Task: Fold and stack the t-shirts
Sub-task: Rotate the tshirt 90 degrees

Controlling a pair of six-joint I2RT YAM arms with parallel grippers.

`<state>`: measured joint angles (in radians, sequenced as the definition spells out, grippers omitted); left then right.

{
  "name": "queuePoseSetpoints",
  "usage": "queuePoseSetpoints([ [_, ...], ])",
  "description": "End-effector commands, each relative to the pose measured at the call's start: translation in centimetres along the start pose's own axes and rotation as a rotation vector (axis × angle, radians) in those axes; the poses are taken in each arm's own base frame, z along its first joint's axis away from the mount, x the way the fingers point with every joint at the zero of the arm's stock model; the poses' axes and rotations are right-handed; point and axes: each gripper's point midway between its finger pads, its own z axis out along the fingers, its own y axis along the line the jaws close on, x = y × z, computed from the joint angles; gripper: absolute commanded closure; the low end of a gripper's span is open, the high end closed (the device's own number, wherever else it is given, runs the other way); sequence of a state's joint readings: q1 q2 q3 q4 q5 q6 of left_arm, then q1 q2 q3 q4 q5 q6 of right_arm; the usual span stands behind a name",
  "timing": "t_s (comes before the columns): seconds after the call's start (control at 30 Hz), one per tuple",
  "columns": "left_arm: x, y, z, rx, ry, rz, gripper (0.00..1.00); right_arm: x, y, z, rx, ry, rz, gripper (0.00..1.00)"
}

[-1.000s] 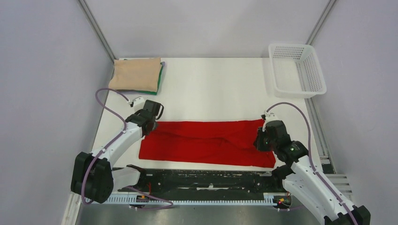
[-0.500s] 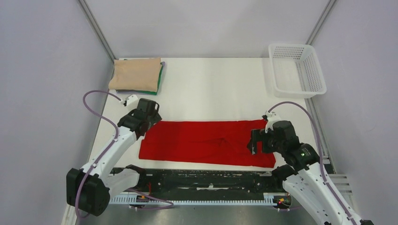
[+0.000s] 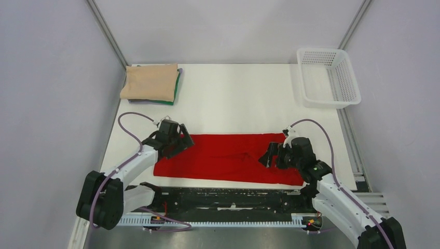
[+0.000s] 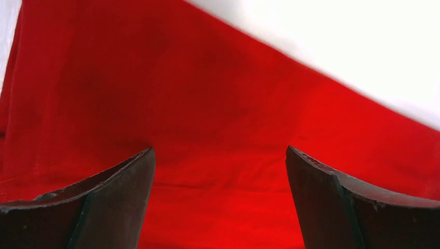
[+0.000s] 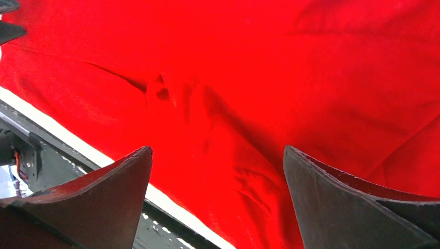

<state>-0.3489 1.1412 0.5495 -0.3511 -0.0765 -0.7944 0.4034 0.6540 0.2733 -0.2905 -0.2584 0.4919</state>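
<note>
A bright red t-shirt (image 3: 228, 158) lies folded into a long strip across the near part of the table, with a few creases near its middle. My left gripper (image 3: 184, 142) hovers open over the strip's left end, and red cloth (image 4: 207, 104) fills the gap between its fingers (image 4: 104, 207). My right gripper (image 3: 268, 155) hangs open over the right part of the shirt (image 5: 259, 62), holding nothing. At the far left corner a folded beige t-shirt (image 3: 150, 82) rests on a dark green one (image 3: 177, 87), of which only an edge shows.
A white mesh basket (image 3: 328, 78) stands at the far right corner. White table (image 3: 238, 101) stretches between the red strip and the back wall. A black rail (image 3: 223, 198) runs along the near edge, just below the shirt.
Both grippers have opened and let go of the red shirt's ends. Each has then swung inward over the strip, the left one rightward and the right one leftward.
</note>
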Motion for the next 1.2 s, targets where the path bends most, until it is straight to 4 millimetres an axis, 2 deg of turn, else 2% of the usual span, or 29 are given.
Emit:
queuePoseSetpoints([
  [0.0,0.3,1.7,1.2,-0.040,-0.037,0.031,0.00,0.5,0.0,1.4,-0.027,-0.009,0.060,0.02],
  [0.1,1.1,3.3,1.8,-0.094,-0.028,0.031,0.00,2.0,-2.3,2.0,0.076,0.025,0.102,0.02],
  [0.23,1.5,3.4,2.2,-0.100,-0.014,0.003,0.00,1.8,-4.7,2.3,0.195,0.002,0.117,0.02],
  [0.37,2.6,2.2,2.6,-0.001,0.003,-0.045,0.00,-0.8,-5.9,2.8,0.268,-0.072,0.109,0.02],
  [0.57,4.0,2.2,1.8,0.051,0.008,-0.105,0.00,-5.1,-6.5,4.4,0.287,-0.166,0.117,0.02],
  [0.7,3.9,1.6,0.5,0.119,-0.040,-0.135,0.00,-6.2,-6.6,6.5,0.261,-0.128,0.122,0.02],
  [0.87,4.9,1.5,-0.1,0.166,-0.052,-0.167,0.00,-9.4,-8.3,9.6,0.313,-0.133,0.122,0.02],
  [0.93,5.4,1.3,-0.1,0.179,-0.046,-0.170,0.00,-11.1,-7.9,11.4,0.284,-0.127,0.112,0.02],
  [1.1,6.8,0.4,0.1,0.187,0.002,-0.156,0.00,-13.2,-7.6,16.5,0.211,-0.070,0.106,0.02],
  [1.17,7.4,0.1,0.2,0.178,0.026,-0.140,0.00,-14.8,-7.2,18.5,0.172,-0.061,0.096,0.02],
])
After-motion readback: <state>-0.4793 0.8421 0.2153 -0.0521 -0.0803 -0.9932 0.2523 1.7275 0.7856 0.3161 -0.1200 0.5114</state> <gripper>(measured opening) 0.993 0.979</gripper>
